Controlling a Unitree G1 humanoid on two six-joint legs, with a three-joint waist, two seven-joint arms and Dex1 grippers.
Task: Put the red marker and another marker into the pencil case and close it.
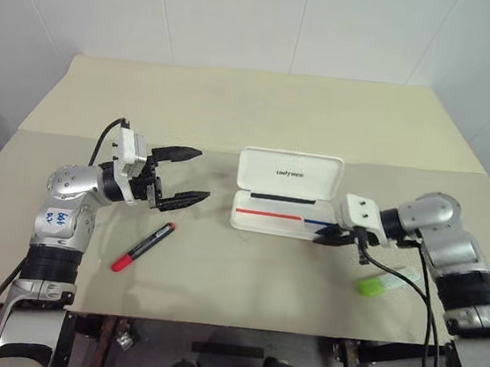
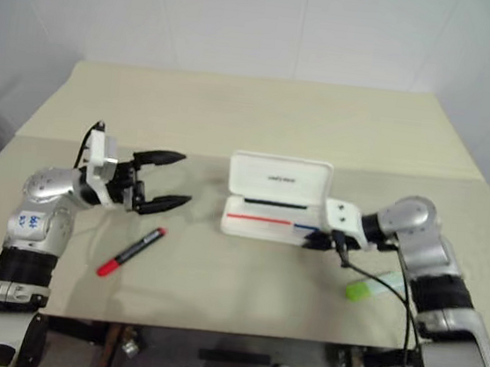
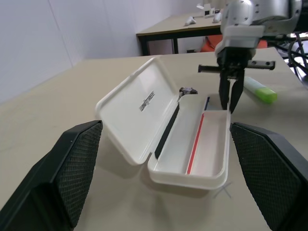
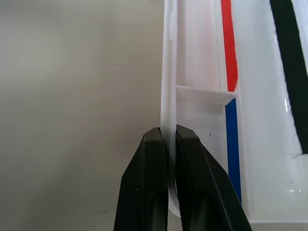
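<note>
White walls back a beige table [image 1: 236, 103] where a two-armed robot works at filling a pencil case [image 1: 283, 201]. One white hard case lies open near the middle of the table, a little toward the right edge, its hinged lid propped up on the far side and the tray with its red-and-blue stripe facing the near edge, empty of pens. The right gripper [image 4: 165, 144] is clenched on the tray's thin front wall near its right-hand corner, one black finger inside and one outside, a hold that looks meant to steady or reposition the case rather than to carry anything. The left gripper [image 1: 184, 175] hovers well apart from the case on its left, fingers spread wide and grasping nothing, pointed toward the open tray as if waiting its turn. One red marker [image 1: 143, 246], slim with a black barrel and red cap, lies slantwise close to the near edge, below the left gripper and within that arm's likely reach. One green highlighter [image 1: 381, 285], the probable second marker, rests near the table's near right corner, just beside the right arm. Count: one case, two markers, both outside it. Neither loading nor closing appears begun.
</note>
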